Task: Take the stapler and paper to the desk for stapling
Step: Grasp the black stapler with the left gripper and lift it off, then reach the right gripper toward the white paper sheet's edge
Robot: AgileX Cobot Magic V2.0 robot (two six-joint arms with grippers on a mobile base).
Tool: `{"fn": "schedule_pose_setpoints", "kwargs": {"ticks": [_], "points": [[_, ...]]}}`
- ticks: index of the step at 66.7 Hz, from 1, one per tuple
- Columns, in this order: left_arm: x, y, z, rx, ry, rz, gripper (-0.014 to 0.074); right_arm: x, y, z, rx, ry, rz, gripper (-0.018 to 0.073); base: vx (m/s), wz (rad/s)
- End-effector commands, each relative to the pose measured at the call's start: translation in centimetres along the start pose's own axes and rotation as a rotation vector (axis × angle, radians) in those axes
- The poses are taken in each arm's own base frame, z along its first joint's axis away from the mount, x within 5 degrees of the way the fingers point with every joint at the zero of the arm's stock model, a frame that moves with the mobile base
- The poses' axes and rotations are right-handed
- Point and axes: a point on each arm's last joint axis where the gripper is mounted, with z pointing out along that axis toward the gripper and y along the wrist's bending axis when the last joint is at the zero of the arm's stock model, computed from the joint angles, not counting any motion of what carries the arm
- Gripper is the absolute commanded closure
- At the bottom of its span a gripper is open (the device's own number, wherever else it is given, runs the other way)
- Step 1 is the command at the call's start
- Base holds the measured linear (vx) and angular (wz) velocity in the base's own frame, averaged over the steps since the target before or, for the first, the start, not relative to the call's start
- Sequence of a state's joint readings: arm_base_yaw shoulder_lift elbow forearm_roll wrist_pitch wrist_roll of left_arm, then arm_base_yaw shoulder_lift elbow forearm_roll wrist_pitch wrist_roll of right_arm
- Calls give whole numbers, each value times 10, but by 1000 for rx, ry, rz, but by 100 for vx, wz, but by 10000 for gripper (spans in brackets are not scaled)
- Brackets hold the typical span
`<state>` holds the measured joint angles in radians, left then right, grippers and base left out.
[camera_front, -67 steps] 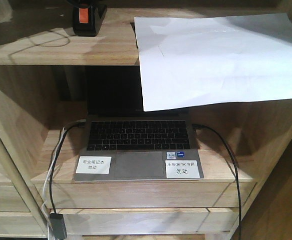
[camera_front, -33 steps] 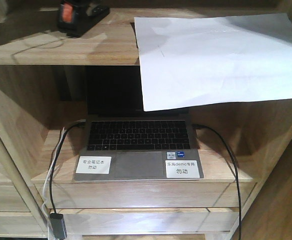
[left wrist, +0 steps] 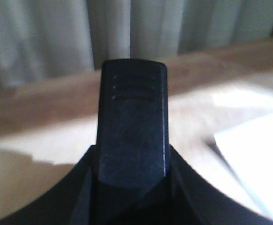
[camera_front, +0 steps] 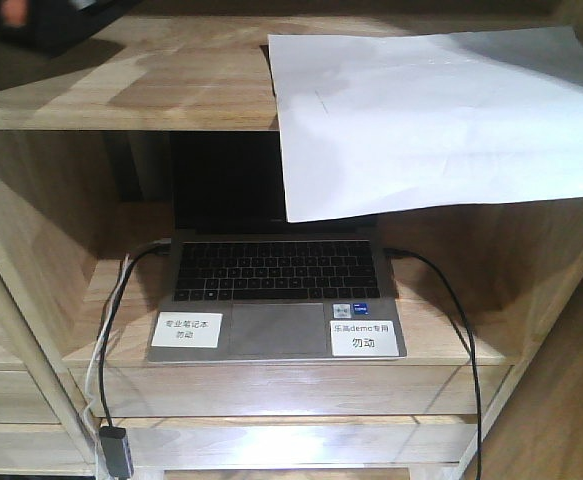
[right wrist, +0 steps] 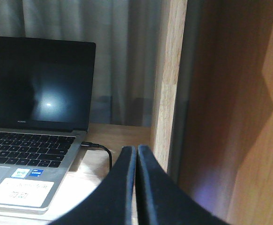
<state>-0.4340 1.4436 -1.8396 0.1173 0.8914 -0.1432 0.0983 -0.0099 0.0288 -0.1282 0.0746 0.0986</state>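
Left gripper (left wrist: 130,157), clamped on stapler (left wrist: 131,108), has carried it from upper shelf (camera_front: 151,85) to upper-left frame corner, blurred. Paper (camera_front: 431,110) upper right on shelf, overhanging laptop (camera_front: 276,290). Right gripper (right wrist: 136,187) pressed together, empty, lower right beside laptop.

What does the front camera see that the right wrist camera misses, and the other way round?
Only the front view: the paper overhanging the top shelf, and the stapler blurred at the top-left edge. Only the right wrist view: the right gripper, shut, and a grey curtain behind. Both: the open laptop with its dark screen, and a black cable.
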Motion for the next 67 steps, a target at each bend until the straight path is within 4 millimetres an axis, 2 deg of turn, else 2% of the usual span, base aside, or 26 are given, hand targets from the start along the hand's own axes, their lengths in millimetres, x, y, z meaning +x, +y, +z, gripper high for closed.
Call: {"fn": "schedule_pose_setpoints", "kwargs": {"ticks": [1, 11, 22, 33, 50, 57, 67], "points": [[-9, 3, -55, 27, -233, -1, 604, 1, 1, 0, -6, -57, -8, 568, 0, 0], [26, 8, -92, 37, -249, -3, 604, 1, 1, 0, -6, -57, -8, 568, 0, 0], [79, 14, -127, 48, -225, -14, 603, 1, 1, 0, -6, -57, -8, 568, 0, 0], [132, 19, -153, 62, -220, -27, 603, 1, 1, 0, -6, -57, -8, 568, 0, 0], [212, 26, -171, 68, -235, -29, 603, 1, 1, 0, -6, -57, -8, 568, 0, 0], [237, 28, -172, 68, -232, -29, 603, 1, 1, 0, -6, -57, -8, 568, 0, 0], [262, 30, -173, 67, -233, -29, 603, 1, 1, 0, -6, -57, -8, 568, 0, 0]]}}
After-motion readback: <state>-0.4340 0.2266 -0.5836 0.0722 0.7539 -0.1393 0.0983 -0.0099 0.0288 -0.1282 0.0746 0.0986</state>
